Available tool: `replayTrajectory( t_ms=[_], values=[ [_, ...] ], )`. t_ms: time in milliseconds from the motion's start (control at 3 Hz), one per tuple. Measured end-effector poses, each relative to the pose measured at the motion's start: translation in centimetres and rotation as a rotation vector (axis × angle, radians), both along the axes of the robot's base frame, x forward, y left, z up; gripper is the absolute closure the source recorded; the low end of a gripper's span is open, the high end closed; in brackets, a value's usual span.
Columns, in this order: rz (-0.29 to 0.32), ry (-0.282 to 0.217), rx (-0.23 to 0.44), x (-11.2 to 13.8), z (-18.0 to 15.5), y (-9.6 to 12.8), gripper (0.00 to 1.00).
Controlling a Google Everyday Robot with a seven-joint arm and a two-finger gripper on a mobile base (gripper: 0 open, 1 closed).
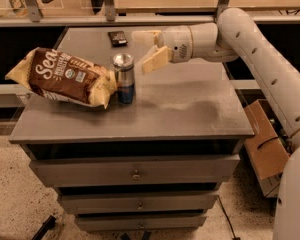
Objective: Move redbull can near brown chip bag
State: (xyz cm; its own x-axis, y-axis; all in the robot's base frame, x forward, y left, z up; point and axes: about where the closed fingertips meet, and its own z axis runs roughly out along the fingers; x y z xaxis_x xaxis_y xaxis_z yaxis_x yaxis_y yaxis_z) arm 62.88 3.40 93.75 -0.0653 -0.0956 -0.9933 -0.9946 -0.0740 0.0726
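Can (124,78) stands upright at centre-left of the frame, right against the right end of the bag (65,76); can't tell if they actually touch. By my read the placement is good.

Gripper (149,48) sits just right of the can and a bit above it, jaws spread, holding nothing. The lower finger (155,60) is the closest part to the can rim.

Step in hand looks like the retreat. To do it well:
- pull away toward frame right and up, no sweep left
- keep the jaws spread and don't rotate the wrist near the rim
- the can is slim and tall, so a light nudge tips it

Surface: flat grey cabinet top (190,104), drawers (135,171) below. Small dark flat item (117,38) at the back edge, well clear.

Room: shelf rail (140,20) behind, cardboard box (265,144) on the floor at right, speckled floor (10,194).
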Motion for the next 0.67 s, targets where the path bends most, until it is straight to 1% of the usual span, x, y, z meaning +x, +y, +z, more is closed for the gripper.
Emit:
replayTrajectory(
  t_ms=[333,667],
  values=[
    [-0.077,-0.012,0.014,1.4,1.0,-2.4,0.00],
    [-0.143,-0.027,0.020,2.5,1.8,-4.4,0.00]
  ],
)
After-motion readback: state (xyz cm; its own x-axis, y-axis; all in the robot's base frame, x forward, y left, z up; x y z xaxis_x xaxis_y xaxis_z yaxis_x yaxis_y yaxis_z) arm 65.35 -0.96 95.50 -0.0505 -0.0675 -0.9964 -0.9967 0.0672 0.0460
